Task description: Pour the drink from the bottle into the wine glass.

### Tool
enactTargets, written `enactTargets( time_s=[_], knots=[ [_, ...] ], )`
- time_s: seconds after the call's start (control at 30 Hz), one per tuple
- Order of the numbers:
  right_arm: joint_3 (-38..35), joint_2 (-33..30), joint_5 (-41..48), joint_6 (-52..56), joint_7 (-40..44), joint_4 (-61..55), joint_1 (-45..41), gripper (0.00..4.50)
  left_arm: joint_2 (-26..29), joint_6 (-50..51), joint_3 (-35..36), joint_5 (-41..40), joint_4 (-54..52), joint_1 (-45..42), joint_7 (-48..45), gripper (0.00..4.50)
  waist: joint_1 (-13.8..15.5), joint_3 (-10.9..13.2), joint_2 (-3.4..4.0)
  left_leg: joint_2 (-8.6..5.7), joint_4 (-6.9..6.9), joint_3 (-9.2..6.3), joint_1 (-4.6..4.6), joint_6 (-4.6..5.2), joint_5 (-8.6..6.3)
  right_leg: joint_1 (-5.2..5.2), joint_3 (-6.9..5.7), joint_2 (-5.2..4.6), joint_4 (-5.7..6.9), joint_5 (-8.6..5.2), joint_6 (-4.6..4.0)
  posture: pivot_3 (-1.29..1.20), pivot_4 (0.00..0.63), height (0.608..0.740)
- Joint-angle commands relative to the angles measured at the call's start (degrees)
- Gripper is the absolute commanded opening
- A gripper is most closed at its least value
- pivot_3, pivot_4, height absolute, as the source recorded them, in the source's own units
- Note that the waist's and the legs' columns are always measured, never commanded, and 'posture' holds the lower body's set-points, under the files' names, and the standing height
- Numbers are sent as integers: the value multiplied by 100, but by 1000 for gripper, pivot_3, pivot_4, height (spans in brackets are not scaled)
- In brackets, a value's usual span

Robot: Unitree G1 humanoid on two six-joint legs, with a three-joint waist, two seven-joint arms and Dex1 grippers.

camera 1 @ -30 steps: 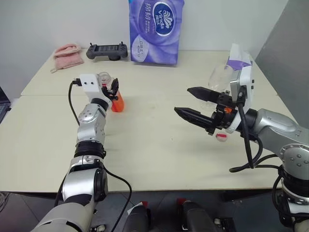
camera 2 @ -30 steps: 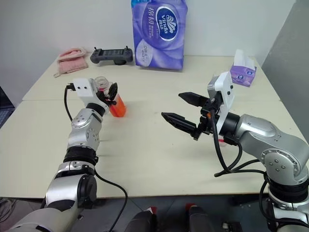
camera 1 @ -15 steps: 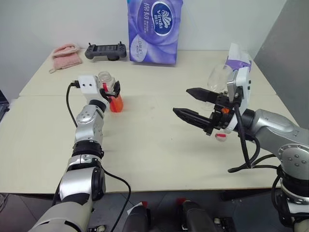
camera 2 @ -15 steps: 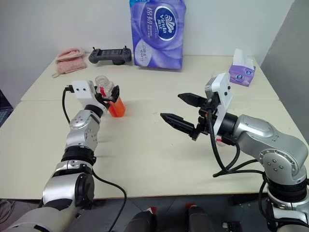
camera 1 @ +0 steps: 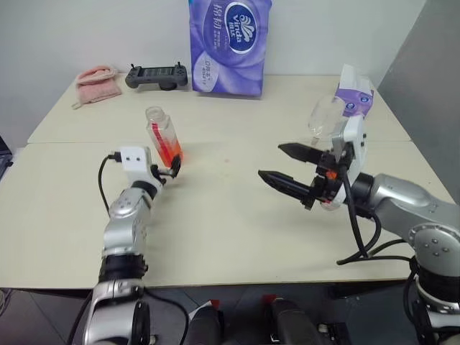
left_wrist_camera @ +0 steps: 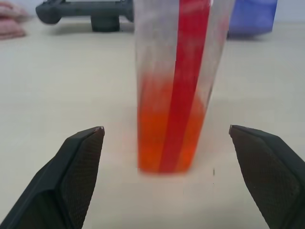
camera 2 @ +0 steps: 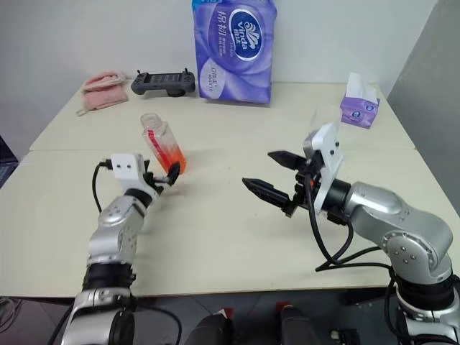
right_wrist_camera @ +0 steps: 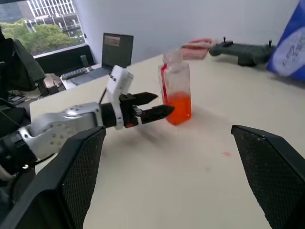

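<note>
**Bottle stands free on the table, both pincers spread wide**

The tall purple tissue pack [camera 1: 231, 44] at the table's twelve o'clock edge carries the brand "Vinda" in a white-rimmed blue oval, with Chinese characters to the left of it and under the name that are too small to read. At about two o'clock sits a smaller lilac tissue box [camera 1: 353, 95]; its print cannot be made out. The bottle [camera 1: 162, 136] bears a red vertical label strip, any lettering on it illegible.

The bottle stands at roughly ten o'clock from the table's centre, long axis near vertical with a slight lean in the head views, open neck up and no cap on it. The drink [left_wrist_camera: 167, 138], an orange-red liquid, fills about its lower third.

The left gripper [camera 1: 172, 169] lies level just on the near side of the bottle, released, its black fingers [left_wrist_camera: 78, 164] splayed either side of the bottle's base without touching it.

The wine glass [camera 1: 325, 117] stands at about three o'clock, partly hidden behind the right arm; it looks empty, though the view through the clear bowl is poor. The right gripper [camera 1: 287, 167] hovers in front of it, fingers parted wide and holding nothing, pointing toward nine o'clock.

At eleven o'clock along the far edge lie a black handheld controller [camera 1: 157, 75] and a folded pink cloth [camera 1: 98, 84].
</note>
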Motion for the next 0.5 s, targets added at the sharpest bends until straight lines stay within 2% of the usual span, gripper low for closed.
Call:
enactTargets(
  time_s=[0.03, 0.1, 0.23, 0.37, 0.5],
  knots=[
    [-16, -15, -701, -439, -151, -115, 497, 4500, 420, 625, -162, -335, -1423, 560, -589, 4476, -2, -2, -3, 0, 0, -1, 1, 0, 0, 1, -2, 0, 1, 0, 0, 0, 150, 740],
    [206, -85, -1613, -789, -393, 240, 840, 4500, 698, 883, -253, -805, -1993, 892, -1319, 4476, -1, -2, -3, 0, 0, -1, 9, -1, 1, 5, -2, 1, 4, 0, 0, 0, 150, 740],
    [301, 136, -2665, -1422, -638, 1383, 985, 4500, 1141, 1135, -498, -1615, -2564, 1123, -2675, 4476, 14, -3, -4, -2, 0, 13, 20, -1, 14, 10, 6, 7, 2, 5, 5, 0, 150, 740],
    [292, 502, -3329, -2057, -708, 2647, 433, 4500, 1306, 1146, -703, -1661, -2407, 872, -3096, 4476, -12, -3, 2, 4, -10, 35, 64, 0, 18, 35, 22, 43, -1, 9, 3, 0, 150, 740],
    [272, 941, -3728, -2776, -595, 4092, -335, 4500, 1304, 1105, -859, -1597, -2230, 522, -3290, 4476, -43, -3, 2, 15, -14, 40, 67, 0, 18, 35, 27, 61, -2, 10, 0, 0, 150, 740]
  ],
)
